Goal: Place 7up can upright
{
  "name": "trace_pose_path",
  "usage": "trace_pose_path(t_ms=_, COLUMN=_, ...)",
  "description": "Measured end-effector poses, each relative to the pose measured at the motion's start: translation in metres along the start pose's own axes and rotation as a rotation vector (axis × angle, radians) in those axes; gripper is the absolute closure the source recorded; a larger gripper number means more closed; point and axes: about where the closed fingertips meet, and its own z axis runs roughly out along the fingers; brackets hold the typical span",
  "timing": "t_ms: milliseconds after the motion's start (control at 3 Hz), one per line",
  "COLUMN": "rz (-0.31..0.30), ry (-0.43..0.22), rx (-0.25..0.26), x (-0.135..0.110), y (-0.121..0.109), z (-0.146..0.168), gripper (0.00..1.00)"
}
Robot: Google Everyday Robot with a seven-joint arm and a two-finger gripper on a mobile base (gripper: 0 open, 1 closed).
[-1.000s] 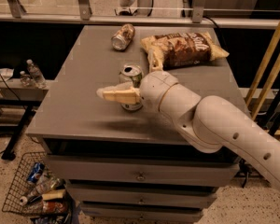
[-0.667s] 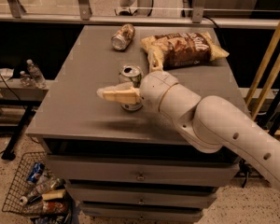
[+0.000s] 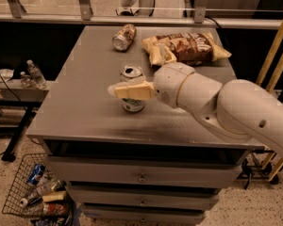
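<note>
The 7up can [image 3: 132,104] stands upright on the grey table [image 3: 80,107], a little in front of the table's middle. It is silver-white with a green band, and its silver top with pull tab [image 3: 131,72] faces up. My gripper [image 3: 121,87] reaches in from the right at about the height of the can's top. Its cream near finger [image 3: 130,90] lies across the can's front, and the other finger is hidden behind the can. The gripper is open. My white arm [image 3: 212,102] fills the right side of the view.
A brownish-gold can [image 3: 124,36] lies on its side at the back of the table. A chip bag [image 3: 186,47] lies at the back right. The table has drawers [image 3: 141,178] below. A wire basket [image 3: 35,192] with bottles sits on the floor at lower left.
</note>
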Motion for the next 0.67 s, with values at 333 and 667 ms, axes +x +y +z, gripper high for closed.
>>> trace_pose_path(t_ms=333, rz=0.017, ry=0.066, rx=-0.015, x=-0.0134, y=-0.012, z=-0.0241, gripper=0.0)
trace_pose_path(t_ms=667, rz=0.022, ry=0.083, rx=-0.023, x=-0.0109, y=-0.0122, z=-0.0291, gripper=0.0)
